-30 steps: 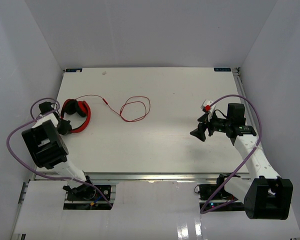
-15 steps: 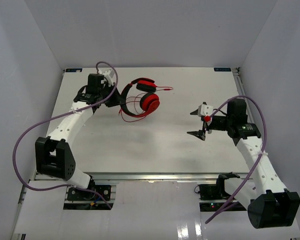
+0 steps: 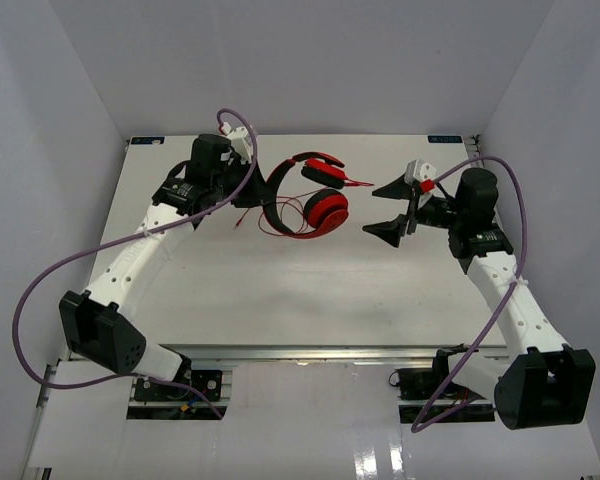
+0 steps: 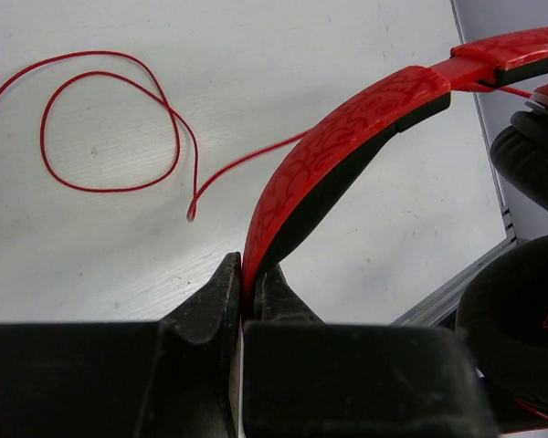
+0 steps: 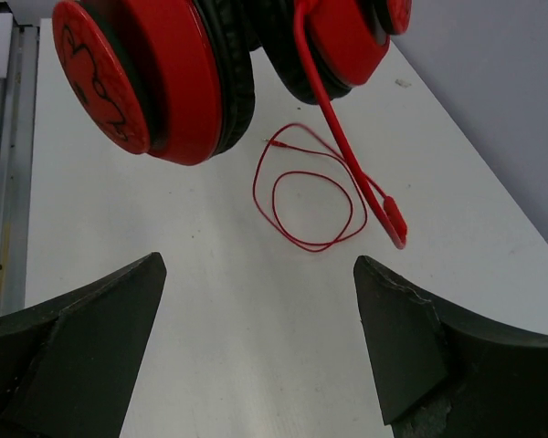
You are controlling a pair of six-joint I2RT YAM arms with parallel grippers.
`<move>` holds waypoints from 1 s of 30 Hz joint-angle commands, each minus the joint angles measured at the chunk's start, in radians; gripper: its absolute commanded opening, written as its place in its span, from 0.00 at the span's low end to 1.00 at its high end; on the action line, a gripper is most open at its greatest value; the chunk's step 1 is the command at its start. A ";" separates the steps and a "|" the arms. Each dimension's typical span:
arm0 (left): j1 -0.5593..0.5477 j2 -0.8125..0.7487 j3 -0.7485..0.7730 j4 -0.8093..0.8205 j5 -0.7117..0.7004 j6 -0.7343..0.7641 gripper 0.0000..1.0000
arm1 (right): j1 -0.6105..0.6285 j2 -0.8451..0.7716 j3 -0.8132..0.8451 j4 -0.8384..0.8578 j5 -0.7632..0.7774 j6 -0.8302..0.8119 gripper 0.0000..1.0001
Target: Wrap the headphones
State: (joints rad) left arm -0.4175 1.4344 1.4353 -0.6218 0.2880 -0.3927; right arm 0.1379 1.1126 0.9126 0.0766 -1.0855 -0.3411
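Black left fingers (image 4: 240,292) are clamped shut on the middle of the headband (image 4: 347,119), so the headphones (image 3: 305,195) hang over the far middle of the worktop (image 3: 280,290) from one narrow pinch, with both ear cups (image 5: 137,73) dangling beyond it (a long lever on a small grip). That weight could twist the band in the pinch or pull it free, and a quick swing would make this likelier. The thin red cable (image 4: 110,191) lies in loose loops on the worktop below; if it is dragged as it lies, it may tighten into a knot or catch. The right fingers (image 5: 258,274) stand spread wide and empty just beside the ear cups, and a reach for the cable from there could knock the cups and jolt the hold.
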 commanded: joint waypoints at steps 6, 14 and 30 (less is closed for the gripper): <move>0.000 -0.116 0.080 -0.068 -0.194 -0.059 0.00 | 0.010 -0.029 0.172 -0.423 -0.202 -0.377 0.91; 0.000 -0.125 0.107 -0.044 -0.132 -0.101 0.00 | 0.032 -0.082 0.022 -0.155 0.235 -0.093 0.96; 0.000 -0.219 0.032 0.009 -0.035 -0.212 0.00 | 0.138 0.181 -0.059 0.517 0.196 0.543 0.95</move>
State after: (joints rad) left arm -0.4164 1.2823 1.4744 -0.6914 0.1902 -0.5345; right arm 0.2393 1.2645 0.9093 0.2349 -0.8526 -0.0686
